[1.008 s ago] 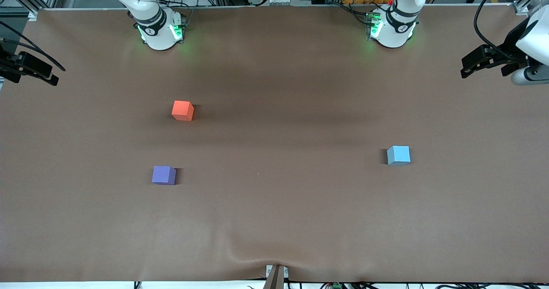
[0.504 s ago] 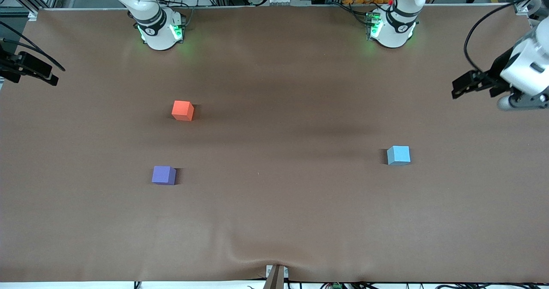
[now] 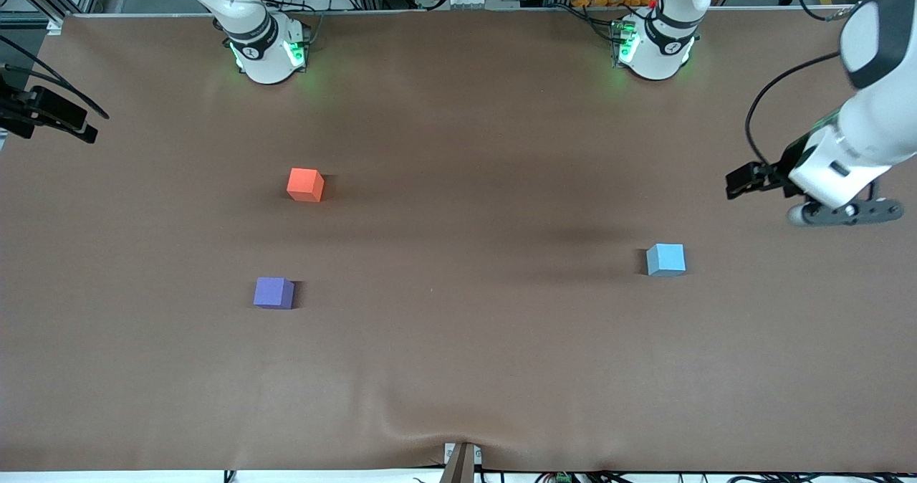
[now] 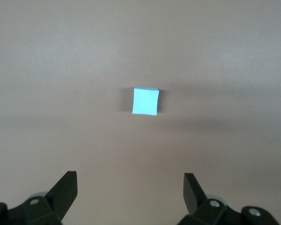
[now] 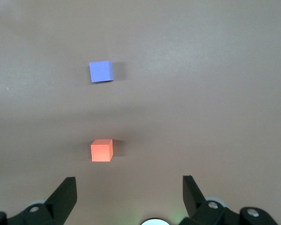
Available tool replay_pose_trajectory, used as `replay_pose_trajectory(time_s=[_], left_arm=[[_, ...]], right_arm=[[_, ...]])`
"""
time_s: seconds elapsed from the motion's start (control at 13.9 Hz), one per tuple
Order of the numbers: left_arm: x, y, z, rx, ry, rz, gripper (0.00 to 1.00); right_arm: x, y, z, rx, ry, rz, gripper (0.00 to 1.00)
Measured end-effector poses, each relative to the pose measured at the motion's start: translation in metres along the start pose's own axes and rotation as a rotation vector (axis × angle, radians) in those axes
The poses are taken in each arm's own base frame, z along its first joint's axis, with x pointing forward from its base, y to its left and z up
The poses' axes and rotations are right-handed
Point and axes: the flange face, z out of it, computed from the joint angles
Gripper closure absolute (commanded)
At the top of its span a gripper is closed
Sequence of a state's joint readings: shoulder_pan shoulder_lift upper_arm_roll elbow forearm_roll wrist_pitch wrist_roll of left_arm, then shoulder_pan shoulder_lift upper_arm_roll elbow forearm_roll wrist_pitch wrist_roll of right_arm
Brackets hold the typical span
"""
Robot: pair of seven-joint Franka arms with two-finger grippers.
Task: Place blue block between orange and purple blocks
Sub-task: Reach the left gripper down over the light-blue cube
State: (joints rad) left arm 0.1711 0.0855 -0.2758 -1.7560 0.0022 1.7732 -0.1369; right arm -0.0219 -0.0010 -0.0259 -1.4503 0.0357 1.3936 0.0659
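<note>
Squarely upright, the sky-blue blue block point(image 3: 665, 259) sits untouched, left end effector point(image 4: 130, 187) spread wide above the table point(image 3: 458, 368).

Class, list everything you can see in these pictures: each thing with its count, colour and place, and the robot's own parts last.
blue block: one, light sky-blue, on the table toward the left arm's end.
orange block: one, orange-red, toward the right arm's end.
purple block: one, violet, nearer the front camera than the orange block.
table: one, brown cover.
left gripper: open, over the table beside the blue block.
right gripper: open, waiting at the table's edge.
</note>
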Motion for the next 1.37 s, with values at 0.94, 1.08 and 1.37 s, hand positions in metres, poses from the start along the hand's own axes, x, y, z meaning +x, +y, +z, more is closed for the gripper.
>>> replay_pose_trajectory(time_s=[0.94, 1.08, 1.37], left_arm=[[0.044, 0.014, 0.197, -0.076, -0.01, 0.015, 0.0], [0.048, 0.014, 0.218, -0.08, -0.013, 0.018, 0.0], [0.052, 0.01, 0.255, -0.053, -0.022, 0.046, 0.0]], right_arm=[[0.0, 0.0, 0.0, 0.0, -0.001, 0.0, 0.0], [0.0, 0.0, 0.0, 0.0, -0.001, 0.001, 0.0], [0.0, 0.0, 0.0, 0.0, -0.001, 0.001, 0.0]])
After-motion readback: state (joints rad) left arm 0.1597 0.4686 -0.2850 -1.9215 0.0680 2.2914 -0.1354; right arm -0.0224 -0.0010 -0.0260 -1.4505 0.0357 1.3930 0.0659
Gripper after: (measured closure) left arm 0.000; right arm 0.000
